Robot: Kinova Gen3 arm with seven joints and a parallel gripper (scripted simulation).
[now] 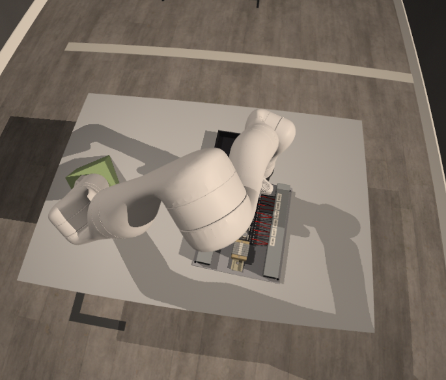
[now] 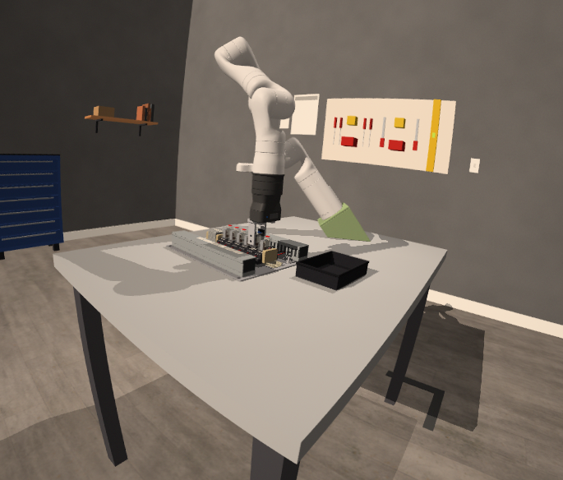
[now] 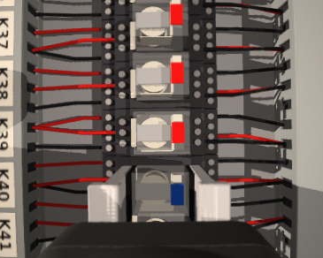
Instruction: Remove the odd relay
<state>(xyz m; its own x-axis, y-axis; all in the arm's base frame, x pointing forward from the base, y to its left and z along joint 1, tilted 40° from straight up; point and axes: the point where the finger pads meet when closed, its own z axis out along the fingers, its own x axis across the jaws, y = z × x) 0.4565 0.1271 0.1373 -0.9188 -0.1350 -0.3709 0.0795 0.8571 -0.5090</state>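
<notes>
The relay with the blue button (image 3: 154,194) sits at the row of label K40 in the wrist view. My gripper (image 3: 160,185) (image 2: 257,236) is shut on it, one finger on each side. Whether its base is fully in the socket is hidden. Three relays with red buttons (image 3: 153,132) (image 3: 153,82) (image 3: 152,19) stand in the row beyond it. The relay panel (image 1: 254,269) (image 2: 209,254) looks flat on the table. The black parts tray (image 2: 317,275) (image 1: 226,132) stands beside the panel's end, partly hidden by my arm in the top view.
Grey wire ducts (image 3: 314,106) (image 1: 274,253) run along both sides of the relay row, with red and black wires between. A tan terminal block (image 1: 240,250) sits at one end of the row. My arm's green base wedge (image 1: 102,169) (image 2: 346,224) stands away from the panel.
</notes>
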